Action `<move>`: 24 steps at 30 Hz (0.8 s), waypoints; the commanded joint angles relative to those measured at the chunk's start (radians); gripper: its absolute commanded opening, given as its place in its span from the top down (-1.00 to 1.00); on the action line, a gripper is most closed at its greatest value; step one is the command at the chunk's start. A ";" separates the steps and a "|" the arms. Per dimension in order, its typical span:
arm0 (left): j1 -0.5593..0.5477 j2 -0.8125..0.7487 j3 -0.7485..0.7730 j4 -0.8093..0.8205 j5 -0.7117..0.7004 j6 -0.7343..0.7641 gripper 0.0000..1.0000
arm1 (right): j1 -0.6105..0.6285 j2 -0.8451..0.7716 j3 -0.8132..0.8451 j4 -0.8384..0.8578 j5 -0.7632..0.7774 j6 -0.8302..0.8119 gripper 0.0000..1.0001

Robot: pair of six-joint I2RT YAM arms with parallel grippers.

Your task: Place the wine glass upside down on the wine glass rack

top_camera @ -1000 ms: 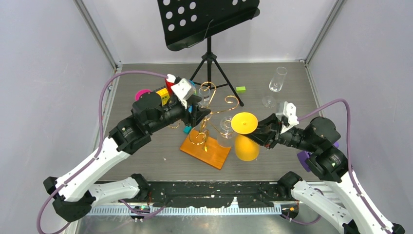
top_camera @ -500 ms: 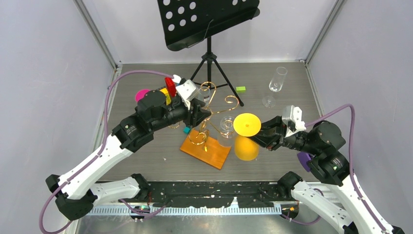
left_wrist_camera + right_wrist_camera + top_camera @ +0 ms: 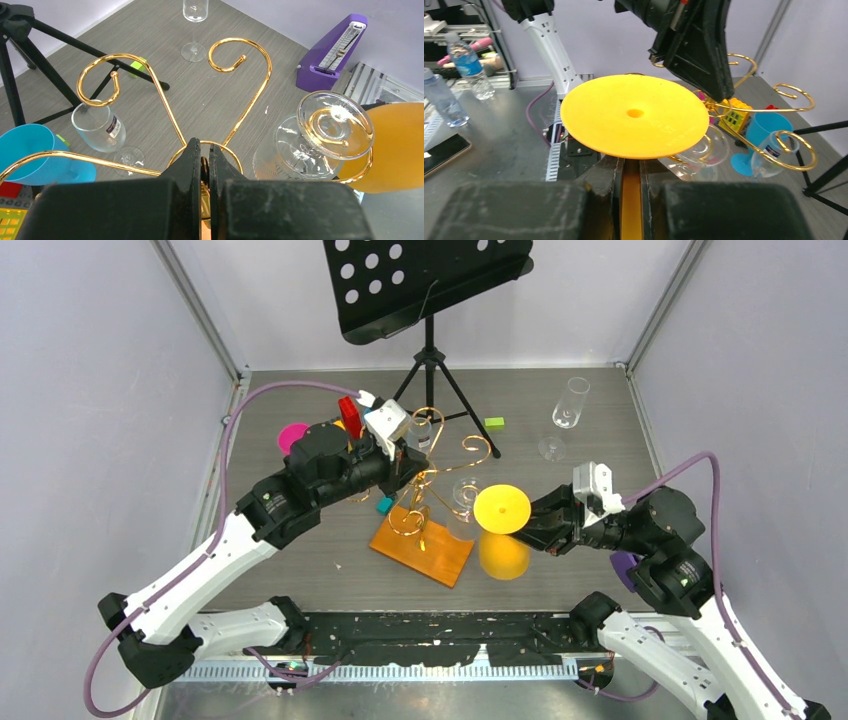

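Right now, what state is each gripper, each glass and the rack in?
left gripper: shut on the wine glass rack
right gripper: shut on the orange wine glass
orange wine glass: inverted, off the rack
wine glass rack: upright
clear glass: hanging inverted on rack
flute: upright

A robotics lab test cell: two arms [image 3: 200, 570] bolted to a perforated rail at the edge of a grey worktop [image 3: 580, 390], boxed in by pale walls [image 3: 90, 390] and metal posts [image 3: 195, 305]. Unrelated props are scattered about: a music stand [image 3: 425, 280], metronome [image 3: 332, 52] and toy blocks. Water bottles [image 3: 471, 67] stand outside.
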 commanded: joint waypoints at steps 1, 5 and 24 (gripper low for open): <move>0.006 0.009 0.039 0.014 -0.011 -0.008 1.00 | 0.012 0.029 0.024 0.067 -0.112 0.038 0.90; 0.006 0.011 0.045 0.010 -0.018 -0.011 1.00 | 0.034 0.057 0.020 0.098 -0.144 0.065 0.89; 0.014 0.030 0.075 -0.018 -0.045 -0.025 1.00 | 0.496 0.176 -0.040 0.148 0.580 -0.152 0.90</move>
